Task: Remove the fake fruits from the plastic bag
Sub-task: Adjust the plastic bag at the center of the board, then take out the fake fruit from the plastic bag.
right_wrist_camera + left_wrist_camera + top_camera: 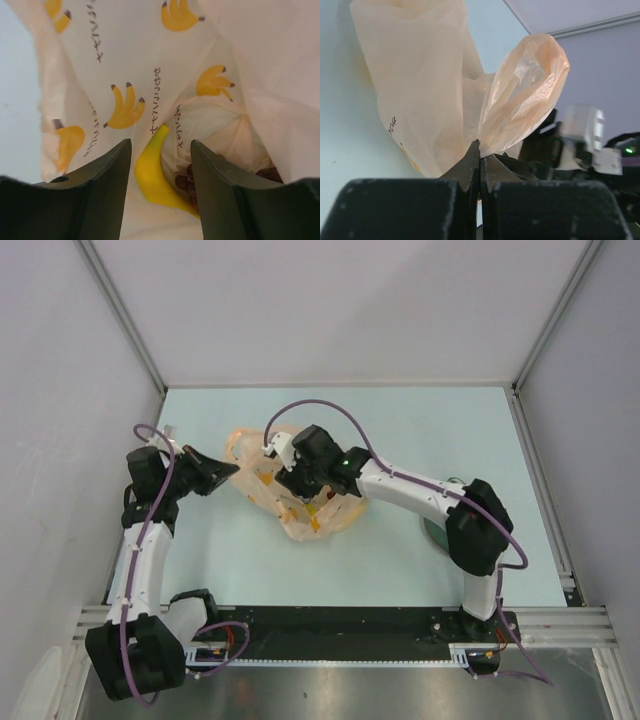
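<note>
Nearest the lens, the right gripper (160,146) is hanging open inside the mouth of the plastic bag (150,65). Its two dark fingers are standing apart and gripping nothing, with the toy banana (151,182) lying in the gap just beyond the tips. That banana is looking smooth, glossy and hard, a plain yellow curve, and dark red pieces (186,181) are nestling against it, small and rounded. On the other side, the left gripper (479,152) is pinching shut on a fold of the bag's thin film. The bag is showing as crinkly, translucent peach plastic printed with flat banana pictures, and it is slumping on the pale table (450,430). I am judging that nothing is out yet: every fruit I am seeing is sitting inside, so all the lifting is waiting to be done.
</note>
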Controlling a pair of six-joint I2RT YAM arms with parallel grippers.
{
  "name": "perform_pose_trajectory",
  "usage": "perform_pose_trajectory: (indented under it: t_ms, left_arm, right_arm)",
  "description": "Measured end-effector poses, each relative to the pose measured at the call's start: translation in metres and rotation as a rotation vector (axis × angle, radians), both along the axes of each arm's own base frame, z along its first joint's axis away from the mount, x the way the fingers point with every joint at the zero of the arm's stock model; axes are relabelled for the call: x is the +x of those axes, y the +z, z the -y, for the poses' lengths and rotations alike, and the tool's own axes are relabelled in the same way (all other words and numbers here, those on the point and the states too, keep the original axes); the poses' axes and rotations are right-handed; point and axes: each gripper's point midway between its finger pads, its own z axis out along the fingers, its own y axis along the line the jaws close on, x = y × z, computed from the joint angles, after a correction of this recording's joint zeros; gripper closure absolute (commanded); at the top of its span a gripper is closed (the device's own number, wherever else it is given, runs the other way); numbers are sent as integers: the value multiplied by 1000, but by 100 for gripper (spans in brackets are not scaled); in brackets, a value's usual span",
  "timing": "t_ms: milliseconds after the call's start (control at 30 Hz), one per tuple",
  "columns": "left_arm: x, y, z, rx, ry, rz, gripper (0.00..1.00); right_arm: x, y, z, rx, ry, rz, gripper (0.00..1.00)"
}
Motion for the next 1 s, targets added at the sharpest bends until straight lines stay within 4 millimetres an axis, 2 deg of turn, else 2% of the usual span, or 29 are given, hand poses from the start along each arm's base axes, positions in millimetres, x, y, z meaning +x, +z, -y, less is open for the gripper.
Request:
perform_pose_trajectory:
  t_ms: [67, 133, 200, 233, 333, 400, 433, 500, 600, 700, 767, 867, 1000]
  left_arm:
    - [-1, 1, 0, 6, -6, 9, 100]
    - [-2, 3, 0, 23, -15, 13, 100]
    - [-2, 9, 0, 34, -21, 24, 100]
    - [-1, 13, 0, 42, -26, 37, 100]
    - [2, 24, 0, 66, -56, 67, 100]
    - [6, 27, -1, 100, -77, 80, 100]
    - [8, 28, -2, 123, -88, 90, 100]
    - [10, 28, -4, 165, -113, 108, 100]
    - [8, 19, -4, 193, -147, 108, 100]
    - [3, 5, -3, 210, -168, 86, 100]
    - [-1, -5, -4, 229, -181, 68, 100]
    - [-8, -22, -6, 252, -185, 33, 100]
    - [-25, -52, -8, 280, -182, -39, 100]
  right_arm:
    - [1, -19, 4, -32, -17, -24, 48]
    - [-9, -40, 23, -83, -29, -57, 49]
    - [-29, -58, 49, -130, -29, -90, 49]
    - [-52, -69, 73, -175, -18, -127, 49]
    - [-101, -74, 113, -232, 46, -164, 49]
    - [-113, -62, 121, -221, 91, -143, 49]
    - [-112, -56, 120, -207, 100, -128, 48]
    - [-94, -44, 117, -171, 105, -81, 48]
    - [-54, -31, 110, -94, 77, -52, 49]
    - [-17, -23, 98, -29, 50, -19, 55]
    - [-2, -25, 86, -2, 63, -7, 58]
    - [-5, -38, 70, -13, 132, -8, 62]
    - [-30, -60, 59, -76, 223, -42, 63]
